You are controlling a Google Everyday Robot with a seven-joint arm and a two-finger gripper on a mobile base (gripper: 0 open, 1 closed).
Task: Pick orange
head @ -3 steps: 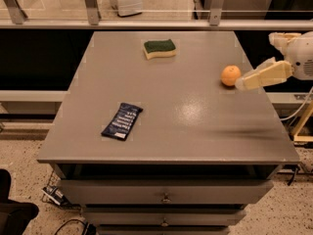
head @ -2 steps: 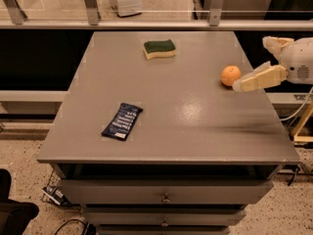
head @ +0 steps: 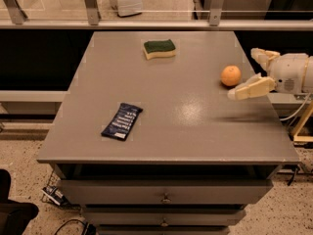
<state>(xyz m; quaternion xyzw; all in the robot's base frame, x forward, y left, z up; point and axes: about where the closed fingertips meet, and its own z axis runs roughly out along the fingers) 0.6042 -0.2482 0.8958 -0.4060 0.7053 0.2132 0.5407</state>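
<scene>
The orange [head: 231, 76] is a small round fruit that rests on the grey table [head: 171, 121] near its right edge. My gripper [head: 243, 73] comes in from the right, just to the right of the orange and about level with it. Its two cream fingers are spread open: one fingertip [head: 255, 53] is behind and to the right of the orange, and the other fingertip [head: 234, 95] is in front of it. The gripper holds nothing, and I see no contact with the orange.
A green-and-yellow sponge [head: 159, 48] lies at the back middle of the table. A dark blue snack packet [head: 122, 121] lies at the front left. Drawers [head: 166, 198] are below the tabletop. A glass railing [head: 146, 13] runs behind the table.
My gripper has shifted a little to the left and closer to the orange. The orange, sponge and packet have not moved.
</scene>
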